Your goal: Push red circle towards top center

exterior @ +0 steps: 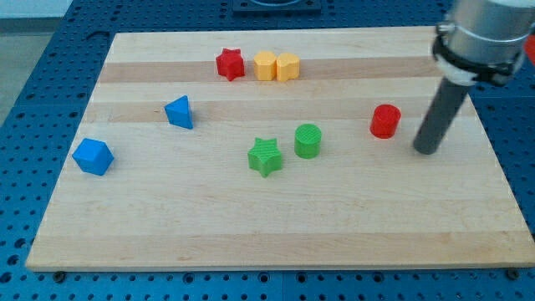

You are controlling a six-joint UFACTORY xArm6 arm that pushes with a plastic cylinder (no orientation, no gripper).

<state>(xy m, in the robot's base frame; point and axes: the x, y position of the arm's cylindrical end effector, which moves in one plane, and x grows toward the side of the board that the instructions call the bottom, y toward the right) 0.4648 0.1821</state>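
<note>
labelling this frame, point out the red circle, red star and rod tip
red circle [385, 121], camera view, its side face
red star [230, 64], camera view, its top face
my tip [425, 150], camera view, rod's very end

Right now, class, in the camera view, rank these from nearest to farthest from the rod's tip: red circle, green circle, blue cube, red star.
Measured from my tip, at the view's right:
1. red circle, just left of the tip, apart from it.
2. green circle, mid-board.
3. red star, toward the view's top.
4. blue cube, far left.
</note>
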